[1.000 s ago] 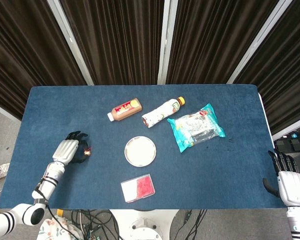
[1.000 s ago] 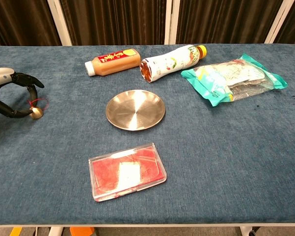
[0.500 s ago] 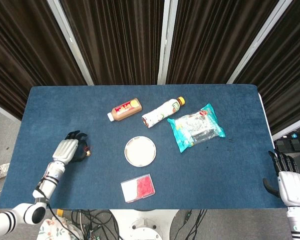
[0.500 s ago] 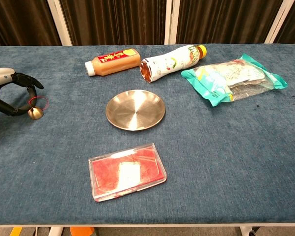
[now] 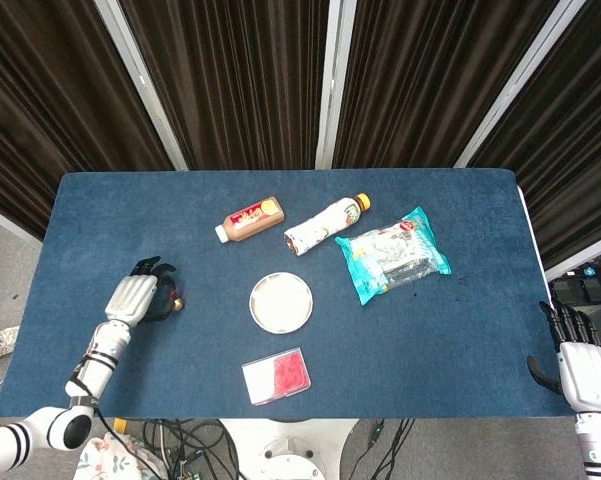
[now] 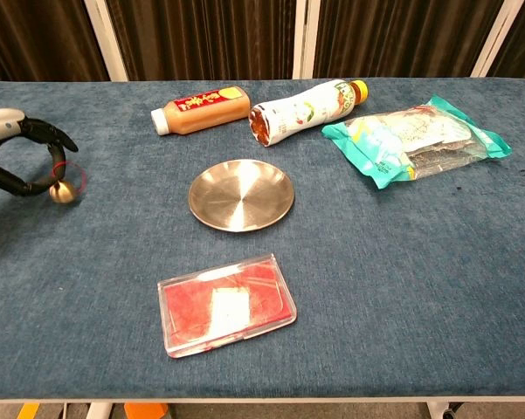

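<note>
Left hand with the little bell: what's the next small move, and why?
Probably carry it a little to the right, toward the metal plate. The left hand pinches the small gold bell by its red loop, and the bell seems to hang just clear of the table. The plate is the nearest open dish, with nothing between.

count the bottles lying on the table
2, both lying on their sides at the far middle of the table: the red-labelled bottle, and the white-labelled bottle just right of it.
</note>
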Motion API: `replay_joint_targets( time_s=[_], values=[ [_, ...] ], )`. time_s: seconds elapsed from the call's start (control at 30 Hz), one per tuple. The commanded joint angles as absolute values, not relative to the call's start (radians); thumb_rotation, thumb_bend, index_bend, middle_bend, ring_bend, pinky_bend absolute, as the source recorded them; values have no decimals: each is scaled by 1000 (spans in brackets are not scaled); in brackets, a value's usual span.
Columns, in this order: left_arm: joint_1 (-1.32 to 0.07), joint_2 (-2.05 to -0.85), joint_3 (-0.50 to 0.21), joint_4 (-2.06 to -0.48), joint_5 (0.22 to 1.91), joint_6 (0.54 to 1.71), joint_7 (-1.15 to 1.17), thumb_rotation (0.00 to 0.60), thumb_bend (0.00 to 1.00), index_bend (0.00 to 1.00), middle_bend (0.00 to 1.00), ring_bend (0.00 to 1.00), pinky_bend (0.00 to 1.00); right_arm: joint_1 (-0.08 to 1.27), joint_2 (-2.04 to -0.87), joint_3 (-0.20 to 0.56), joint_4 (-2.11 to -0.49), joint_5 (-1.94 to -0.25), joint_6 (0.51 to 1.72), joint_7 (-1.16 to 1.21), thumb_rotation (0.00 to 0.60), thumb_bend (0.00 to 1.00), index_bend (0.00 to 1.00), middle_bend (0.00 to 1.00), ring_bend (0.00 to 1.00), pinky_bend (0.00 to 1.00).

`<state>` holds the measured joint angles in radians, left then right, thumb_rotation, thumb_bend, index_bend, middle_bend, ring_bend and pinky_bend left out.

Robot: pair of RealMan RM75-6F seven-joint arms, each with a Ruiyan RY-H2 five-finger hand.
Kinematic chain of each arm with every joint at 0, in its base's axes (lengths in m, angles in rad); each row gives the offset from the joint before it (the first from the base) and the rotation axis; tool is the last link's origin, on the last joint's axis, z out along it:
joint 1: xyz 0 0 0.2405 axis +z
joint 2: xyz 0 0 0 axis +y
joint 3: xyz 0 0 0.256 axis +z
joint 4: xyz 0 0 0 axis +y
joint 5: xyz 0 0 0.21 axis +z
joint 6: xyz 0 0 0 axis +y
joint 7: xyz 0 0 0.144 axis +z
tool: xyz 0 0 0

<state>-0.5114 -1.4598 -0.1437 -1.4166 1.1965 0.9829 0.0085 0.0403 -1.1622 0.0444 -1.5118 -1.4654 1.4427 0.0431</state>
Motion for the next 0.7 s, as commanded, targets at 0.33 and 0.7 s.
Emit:
replay_joint_targets(
  time_s=[0.33, 0.7],
  values=[
    [-472, -1459, -234, -1415, 1246, 1218, 10, 600, 479, 779, 321, 98, 29, 39, -1160, 44, -1509, -1465, 1443, 50, 600, 280, 0, 0, 0, 0],
    [-458, -1429, -244, -1567, 1152, 1092, -70, 600, 489, 803, 339, 105, 19, 41, -1162, 45, -1504, -1458, 1435, 52, 600, 285, 0, 0, 0, 0]
  ],
)
